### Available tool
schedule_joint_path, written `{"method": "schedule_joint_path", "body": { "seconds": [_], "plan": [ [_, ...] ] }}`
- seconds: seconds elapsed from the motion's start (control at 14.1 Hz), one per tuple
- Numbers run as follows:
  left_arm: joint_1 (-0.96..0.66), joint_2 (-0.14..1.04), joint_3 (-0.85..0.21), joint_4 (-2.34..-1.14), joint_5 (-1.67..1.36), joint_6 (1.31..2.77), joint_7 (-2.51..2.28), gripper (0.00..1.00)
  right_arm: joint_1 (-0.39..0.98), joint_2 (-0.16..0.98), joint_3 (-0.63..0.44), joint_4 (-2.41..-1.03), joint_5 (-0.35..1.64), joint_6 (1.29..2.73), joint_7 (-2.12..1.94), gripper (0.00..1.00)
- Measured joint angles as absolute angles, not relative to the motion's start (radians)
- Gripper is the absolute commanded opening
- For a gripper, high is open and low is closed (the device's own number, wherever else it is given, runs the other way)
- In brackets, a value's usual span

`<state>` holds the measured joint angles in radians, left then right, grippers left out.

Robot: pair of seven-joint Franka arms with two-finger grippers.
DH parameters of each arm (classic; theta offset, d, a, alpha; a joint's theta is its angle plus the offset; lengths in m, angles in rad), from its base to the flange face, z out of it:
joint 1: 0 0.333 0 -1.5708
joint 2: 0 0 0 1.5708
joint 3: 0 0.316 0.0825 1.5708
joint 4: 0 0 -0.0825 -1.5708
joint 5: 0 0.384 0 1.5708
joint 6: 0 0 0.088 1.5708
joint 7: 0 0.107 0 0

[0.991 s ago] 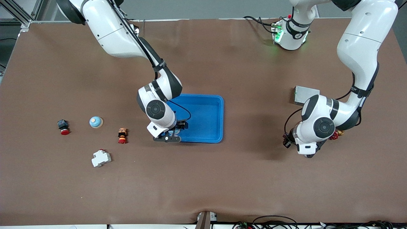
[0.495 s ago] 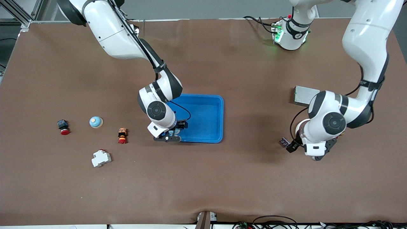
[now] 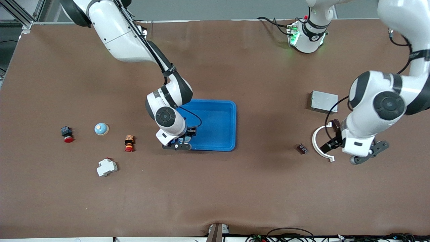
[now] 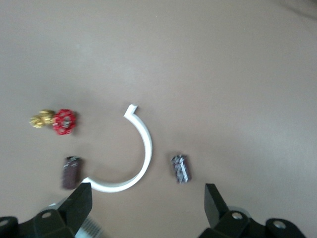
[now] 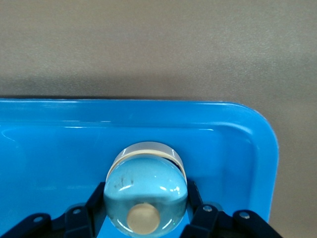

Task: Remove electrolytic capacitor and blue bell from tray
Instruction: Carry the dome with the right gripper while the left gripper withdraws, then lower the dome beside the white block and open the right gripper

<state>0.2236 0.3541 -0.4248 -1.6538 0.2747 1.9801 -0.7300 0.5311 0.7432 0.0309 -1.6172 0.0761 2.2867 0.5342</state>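
Note:
My right gripper is low in the corner of the blue tray nearest the front camera, at the right arm's end. It is shut on a pale blue bell with a tan button, which rests on the tray floor. My left gripper is open and empty, up over the table beside a white C-shaped ring. Its fingers frame the ring. One dark capacitor lies outside the ring's curve. A second capacitor lies at the ring's end.
A second blue bell, two red push buttons and a white breaker lie toward the right arm's end. A grey box sits near the left arm. A red valve lies by the ring.
My left gripper has risen and swung away from the capacitor toward the left arm's end, uncovering the white ring. The capacitor stays on the table. The right gripper has not moved.

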Motion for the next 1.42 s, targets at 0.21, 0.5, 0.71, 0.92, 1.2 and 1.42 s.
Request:
{"method": "schedule_joint_path", "body": {
  "seconds": [0.21, 0.5, 0.71, 0.92, 1.2, 1.42],
  "plan": [
    [0.241, 0.274, -0.425, -1.625, 0.211, 1.902, -0.627, 1.00, 0.532, 0.693, 0.024, -1.596, 0.074, 2.151, 0.444, 0.09],
    [0.266, 0.196, -0.425, -1.563, 0.173, 1.775, -0.419, 1.00, 0.426, 0.571, -0.004, -1.591, 0.074, 2.000, 0.137, 0.09],
    [0.274, 0.147, -0.424, -1.511, 0.166, 1.668, -0.309, 1.00, 0.297, 0.547, -0.009, -1.591, 0.072, 1.974, -0.120, 0.09],
    [0.304, 0.095, -0.424, -1.467, 0.122, 1.574, -0.247, 1.00, 0.169, 0.549, -0.012, -1.591, 0.043, 1.974, -0.375, 0.09],
    [0.250, 0.026, -0.352, -1.459, 0.091, 1.485, -0.186, 1.00, 0.007, 0.568, -0.013, -1.591, 0.013, 1.990, -0.684, 0.10],
    [0.037, -0.036, -0.146, -1.478, 0.050, 1.424, -0.176, 1.00, -0.063, 0.605, -0.012, -1.590, -0.037, 2.053, -0.811, 0.13]
  ]
}}
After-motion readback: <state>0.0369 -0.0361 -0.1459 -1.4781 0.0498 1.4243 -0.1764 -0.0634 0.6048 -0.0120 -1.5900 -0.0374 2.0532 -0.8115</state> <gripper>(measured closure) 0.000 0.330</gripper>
